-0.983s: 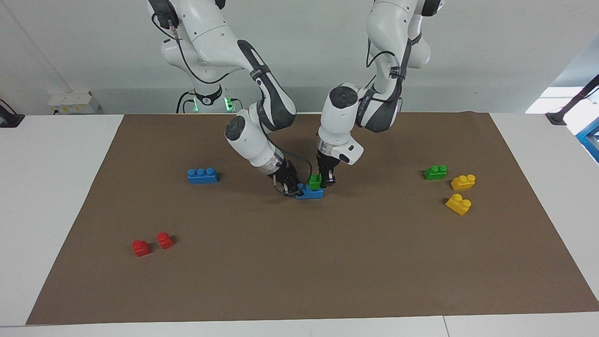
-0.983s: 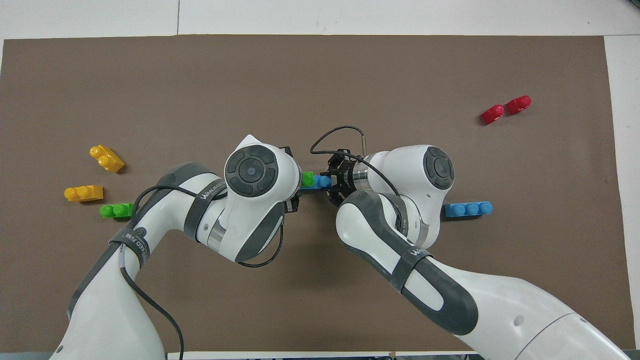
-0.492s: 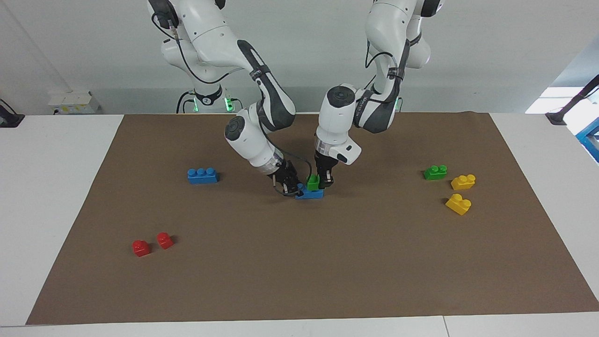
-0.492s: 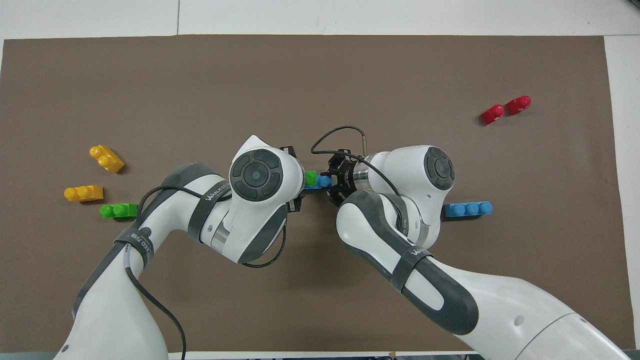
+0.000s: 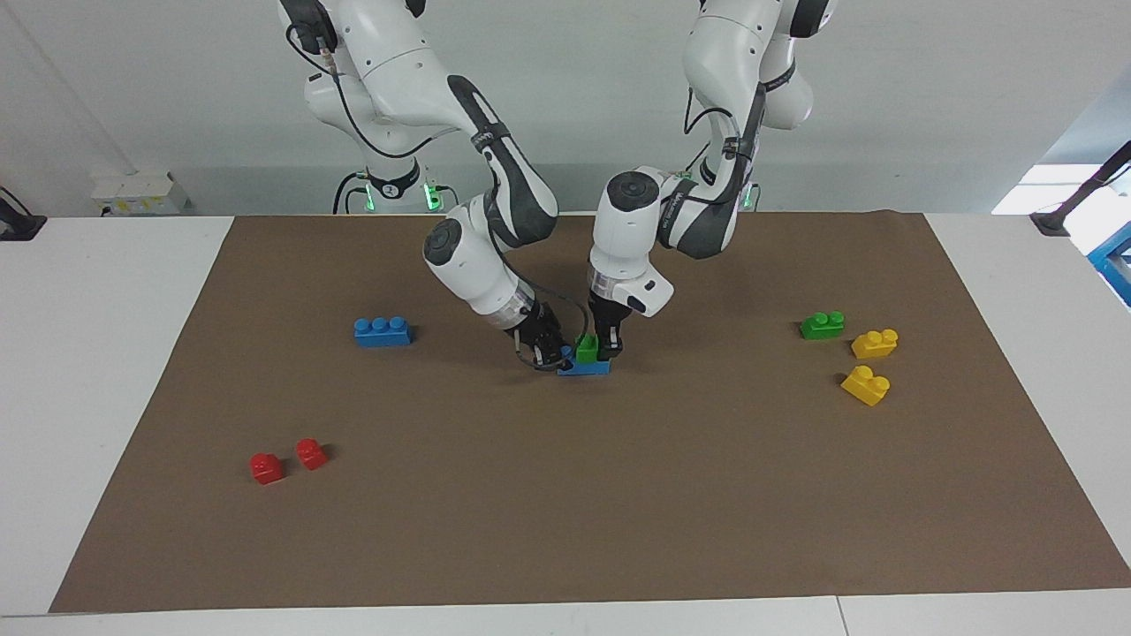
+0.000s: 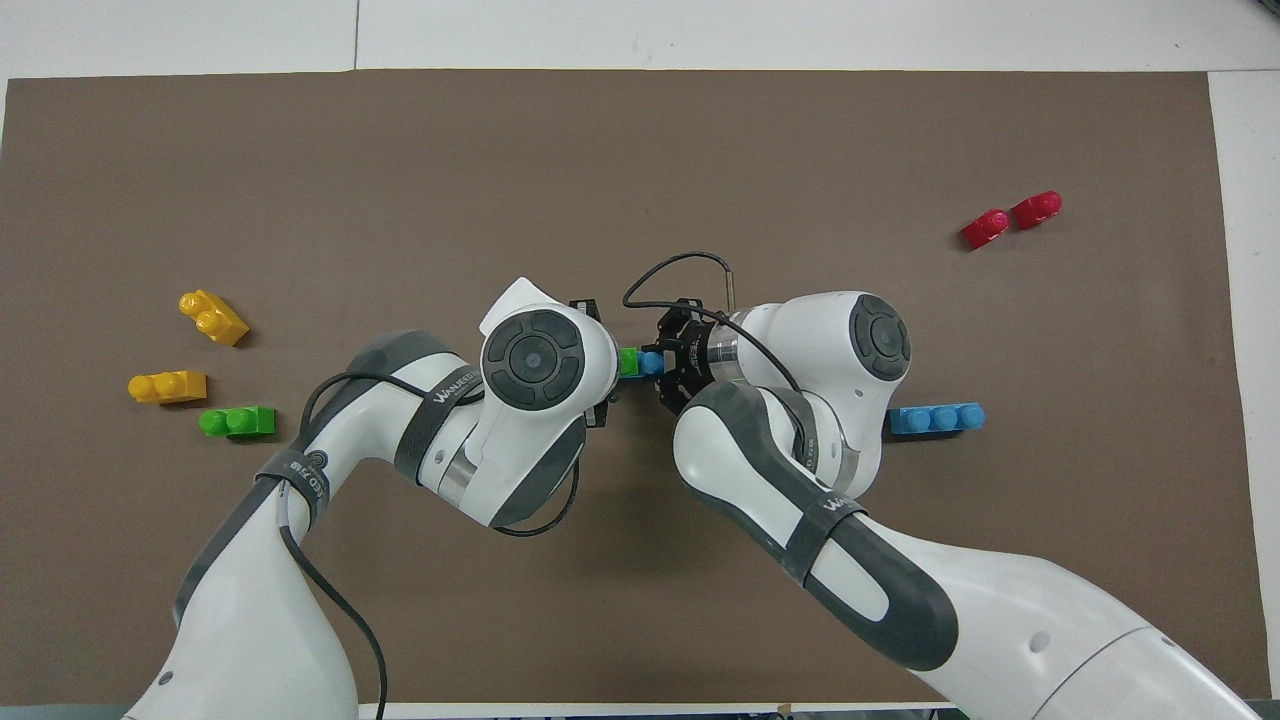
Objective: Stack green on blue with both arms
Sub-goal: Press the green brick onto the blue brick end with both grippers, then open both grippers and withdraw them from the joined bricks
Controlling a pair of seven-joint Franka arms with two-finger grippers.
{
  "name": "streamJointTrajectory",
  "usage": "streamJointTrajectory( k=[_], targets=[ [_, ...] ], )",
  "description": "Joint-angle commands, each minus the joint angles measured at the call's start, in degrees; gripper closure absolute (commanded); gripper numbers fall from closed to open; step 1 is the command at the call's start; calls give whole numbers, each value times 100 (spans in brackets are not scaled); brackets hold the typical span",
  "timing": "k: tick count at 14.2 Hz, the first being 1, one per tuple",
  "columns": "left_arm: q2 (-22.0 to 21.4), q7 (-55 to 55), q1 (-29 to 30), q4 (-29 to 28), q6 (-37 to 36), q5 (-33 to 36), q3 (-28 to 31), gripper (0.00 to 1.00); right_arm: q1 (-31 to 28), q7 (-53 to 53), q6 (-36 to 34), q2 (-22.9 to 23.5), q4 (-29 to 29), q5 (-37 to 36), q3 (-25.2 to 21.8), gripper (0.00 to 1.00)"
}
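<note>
A blue brick [image 5: 587, 367] lies on the brown mat [image 5: 565, 512] mid-table. My right gripper [image 5: 551, 353] is shut on the end of it toward the right arm's side. A green brick [image 5: 585, 350] rests on top of the blue brick, and my left gripper [image 5: 601, 352] is shut on it from above. In the overhead view only a sliver of the green brick [image 6: 629, 362] and of the blue brick [image 6: 651, 362] shows between the two wrists. The left wrist hides the left fingers there.
A second blue brick [image 5: 382, 331] lies toward the right arm's end, with two red bricks [image 5: 287, 460] farther from the robots. A second green brick [image 5: 822, 325] and two yellow bricks [image 5: 869, 364] lie toward the left arm's end.
My left gripper has moved with the green brick a little toward the right arm's end and down onto the blue brick. The right gripper and blue brick have stayed put.
</note>
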Motion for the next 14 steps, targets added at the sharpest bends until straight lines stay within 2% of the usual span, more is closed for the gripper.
streamJointTrajectory(
  k=[1, 2, 3, 4, 5, 6, 9, 12, 14],
  targets=[
    [104, 74, -94, -127, 168, 229, 106, 73, -100, -299, 197, -77, -346, 158, -7, 100],
    [95, 163, -103, -100, 115, 229, 106, 1, -100, -299, 197, -77, -337, 158, 2, 100],
    [69, 198, -77, -83, 106, 238, 106, 0, -100, -290, 197, -68, -328, 158, -7, 100],
    [17, 207, -42, -83, 80, 238, 106, 0, -100, -290, 223, -68, -320, 158, -7, 58],
    [-53, 268, -15, -83, -33, 238, 106, 0, -100, -264, 232, -59, -293, 158, -7, 22],
    [-202, 417, 29, -83, -182, 229, 106, 0, -117, -264, 224, -59, -276, 158, -7, 2],
    [-607, 734, 274, -83, -692, 229, 97, 0, -275, -273, 49, -59, -48, 158, -7, 0],
    [-906, 1295, 529, -74, -939, 229, 106, 0, -792, -316, -854, -217, 391, 53, -24, 0],
    [-1082, 1874, 757, -48, -1132, 212, 98, 0, -1205, -840, -1400, -454, 533, -175, -51, 0]
  ],
)
